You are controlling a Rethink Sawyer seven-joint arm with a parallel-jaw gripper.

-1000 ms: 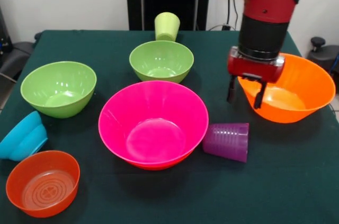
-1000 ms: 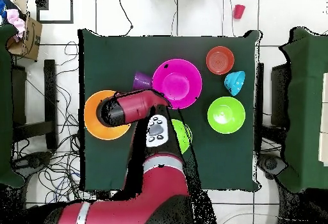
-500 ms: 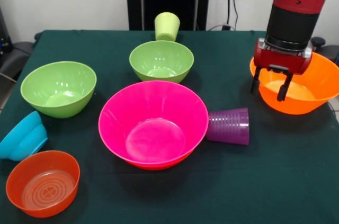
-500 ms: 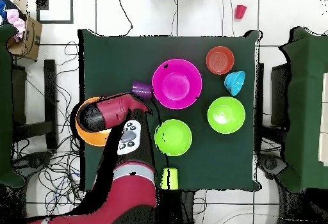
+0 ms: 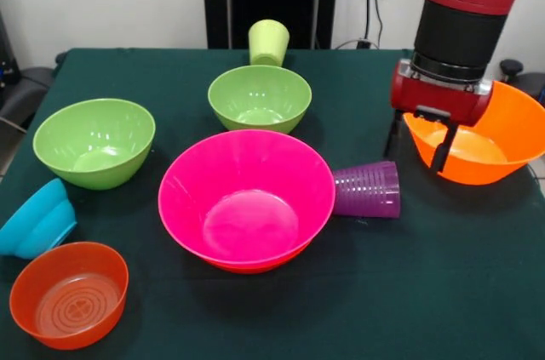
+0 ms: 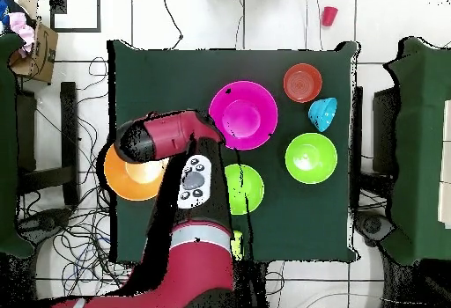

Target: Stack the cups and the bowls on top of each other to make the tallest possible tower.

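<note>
Bowls and cups, none stacked; all but the red cup stand apart on the dark green table.

- Large pink bowl: upright, near the table's middle in the front view; a thin red-orange rim shows under its base, what it belongs to cannot be told.
- Purple cup: on its side, its base end touching or just beside the pink bowl's right wall.
- Large orange bowl: upright at the table's right edge in the front view, partly hidden by the arm.
- Lime green bowl: upright, behind the pink bowl.
- Second lime green bowl: upright, at the left.
- Lime green cup: on its side, at the far edge, just behind the first green bowl.
- Small blue bowl: tipped on its side at the left edge.
- Small orange-red bowl: upright, front left corner, just beside the blue bowl.
- Red cup: off the table, on the tiled floor, seen in the overhead view only.
- Gripper: fingers spread and holding nothing, hanging at the orange bowl's left rim, one finger outside the rim and one in front of the bowl's outer wall; the purple cup lies near, below and left of it.
</note>
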